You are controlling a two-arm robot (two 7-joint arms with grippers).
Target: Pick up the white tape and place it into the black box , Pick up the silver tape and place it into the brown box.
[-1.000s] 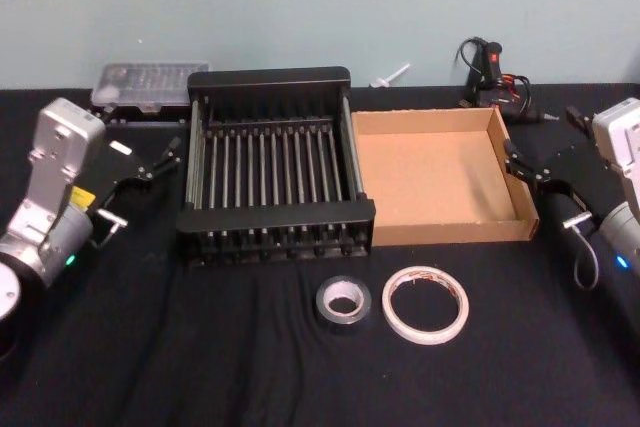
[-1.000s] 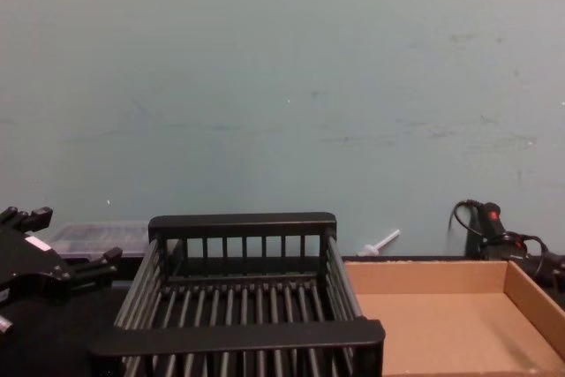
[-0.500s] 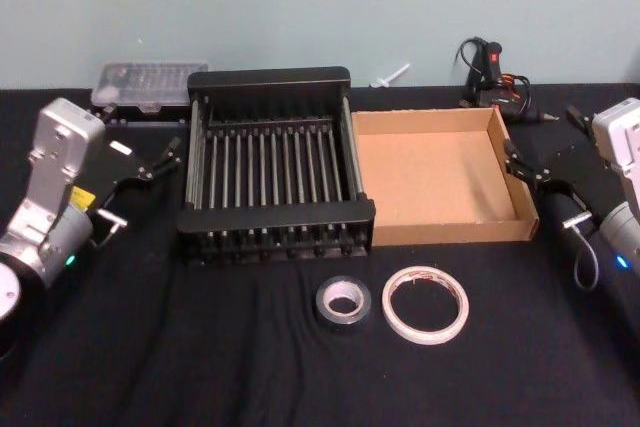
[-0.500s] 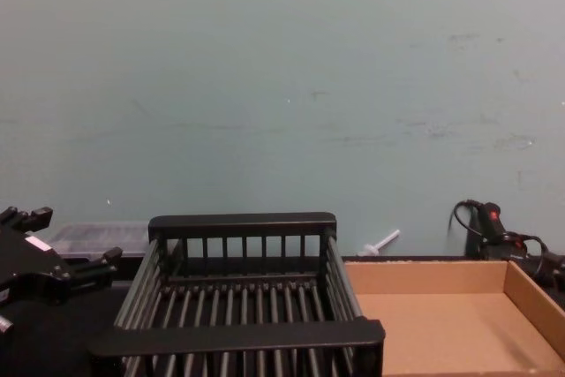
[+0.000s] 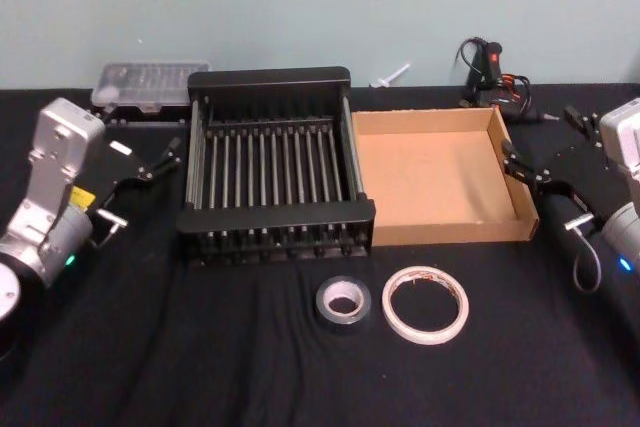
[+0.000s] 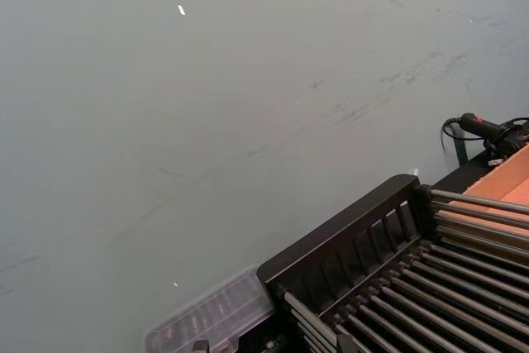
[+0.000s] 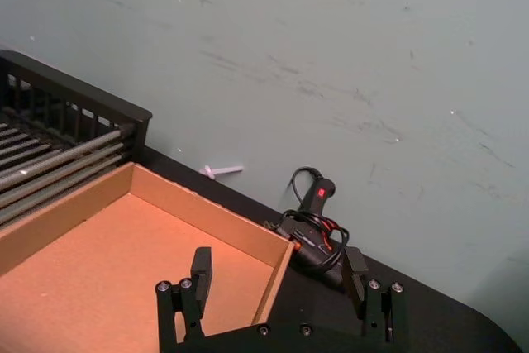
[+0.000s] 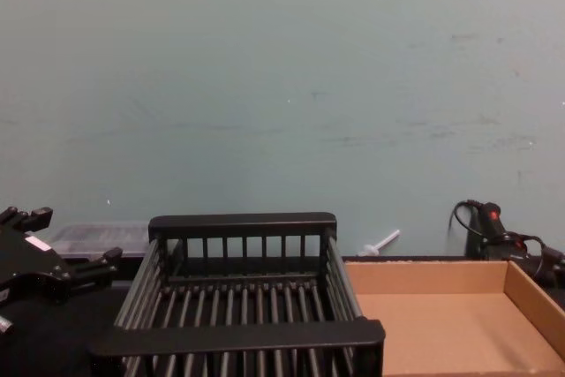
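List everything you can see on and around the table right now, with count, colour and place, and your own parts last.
white tape: 1, whitish with red marks, flat on the table's near side, beside the silver tape.
silver tape: 1, dark grey, flat, in front of the black box.
black box: 1, black slatted, centre, empty.
brown box: 1, tan cardboard, touching the black box's right side, empty.
clear plastic case: 1, far left, behind the black box.
black tool with red button and cables: 1, far right, by the wall.
white stick: 1, by the wall.
left gripper: left of the black box, jaws open.
right gripper: over the brown box's right wall, jaws open.
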